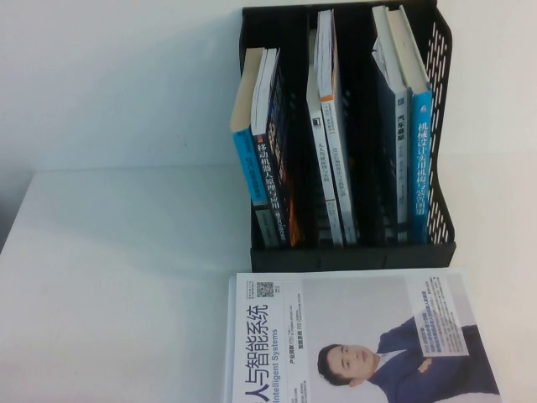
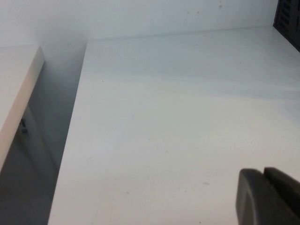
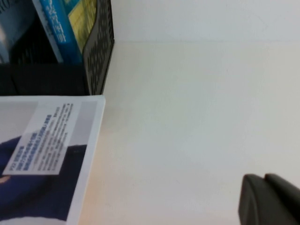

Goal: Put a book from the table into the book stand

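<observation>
The black mesh book stand is at the back of the white table. The thick book with the blue spine stands upright in its right slot. In the right wrist view its yellow-green cover shows behind the stand's mesh wall. My left gripper hangs shut and empty over bare tabletop, left of the stand. Right of the stand, my right gripper is also shut with nothing in it. Neither arm shows in the high view.
A white book with a suited man on its cover lies flat in front of the stand. Other books fill the left slot and middle slot. The table's left edge drops to a gap beside another white surface.
</observation>
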